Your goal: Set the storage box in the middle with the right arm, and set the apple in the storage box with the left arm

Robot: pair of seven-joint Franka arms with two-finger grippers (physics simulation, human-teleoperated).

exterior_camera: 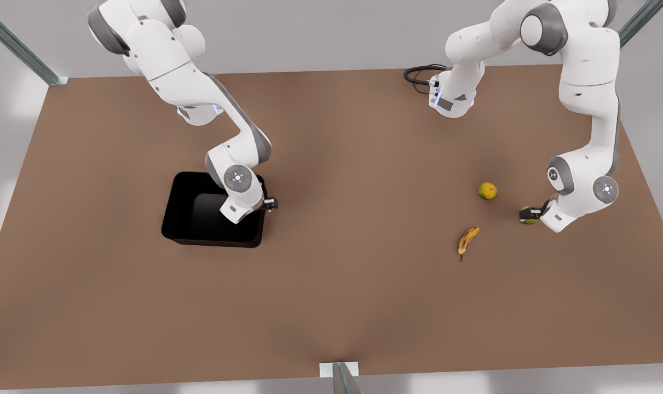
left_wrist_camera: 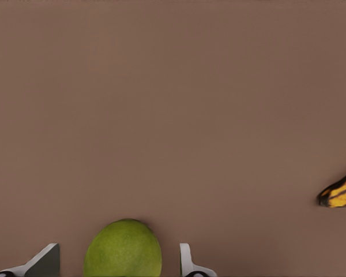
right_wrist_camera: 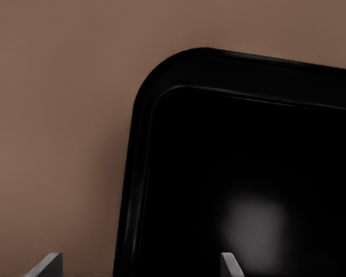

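Observation:
The black storage box [exterior_camera: 169,210] sits on the brown table at the front view's left. My right gripper [exterior_camera: 269,204] hangs at the box's wall nearest the table's middle. In the right wrist view the right gripper [right_wrist_camera: 139,254] is open, its fingers straddling the storage box's rim [right_wrist_camera: 130,190]. The green apple [exterior_camera: 527,215] lies at the front view's right. My left gripper [exterior_camera: 535,212] is down at it. In the left wrist view the left gripper [left_wrist_camera: 119,248] is open around the apple [left_wrist_camera: 122,249], with a gap on each side.
A yellow-orange round fruit [exterior_camera: 487,190] and a spotted banana [exterior_camera: 467,239] lie close to the apple; the banana's tip [left_wrist_camera: 340,193] shows in the left wrist view. A black cable [exterior_camera: 419,74] loops at the table's far edge.

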